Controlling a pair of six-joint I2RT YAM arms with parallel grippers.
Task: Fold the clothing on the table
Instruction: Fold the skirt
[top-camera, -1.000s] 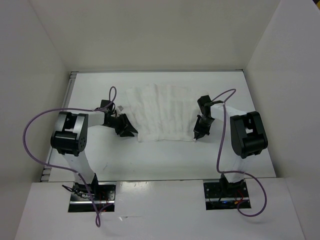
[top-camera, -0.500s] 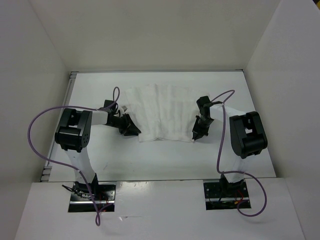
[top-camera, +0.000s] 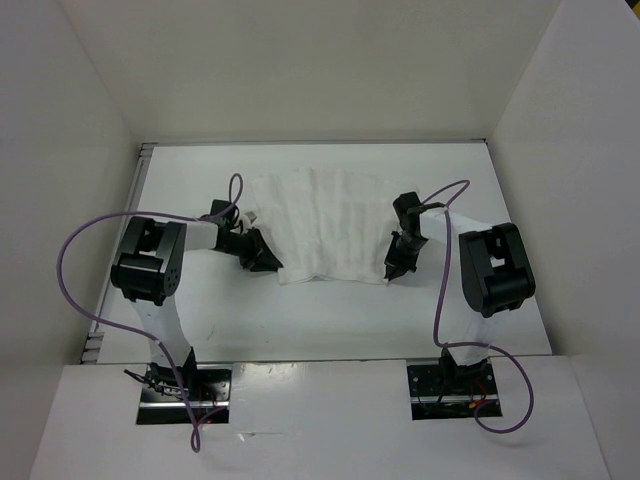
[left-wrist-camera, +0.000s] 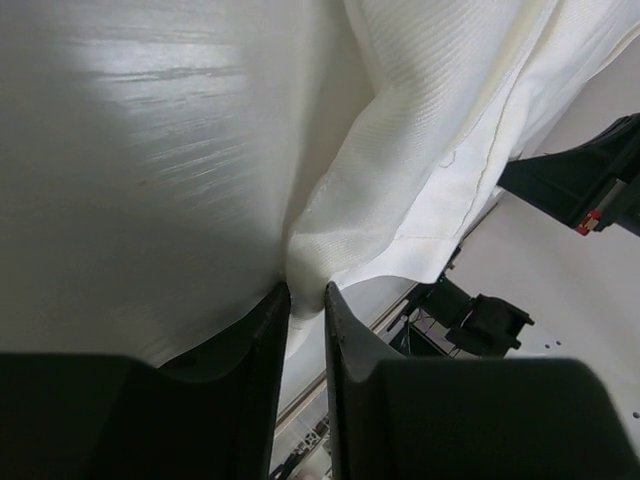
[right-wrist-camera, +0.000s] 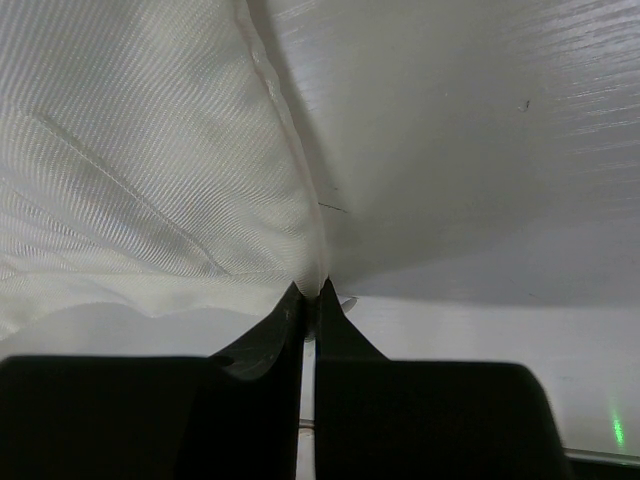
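Left end effector (top-camera: 263, 262): fingers (left-wrist-camera: 250, 350) drawn narrow, with a bunched fold of the clothing (top-camera: 325, 215) pinched in the slim gap between them. The grip is at the cloth's near-left corner.

Right end effector (top-camera: 392, 270): fingers (right-wrist-camera: 270, 345) pressed together, tips nipping the cloth's near-right corner. The fabric rises to the tips in a small tent.

Both sit low over the desk (top-camera: 350, 320).

Clothing: spread out and crinkled, with faint parallel creases. It lies mid-desk, nearer the far edge than the near edge and well apart from the left and right edges. Its near hem runs between the two end effectors.
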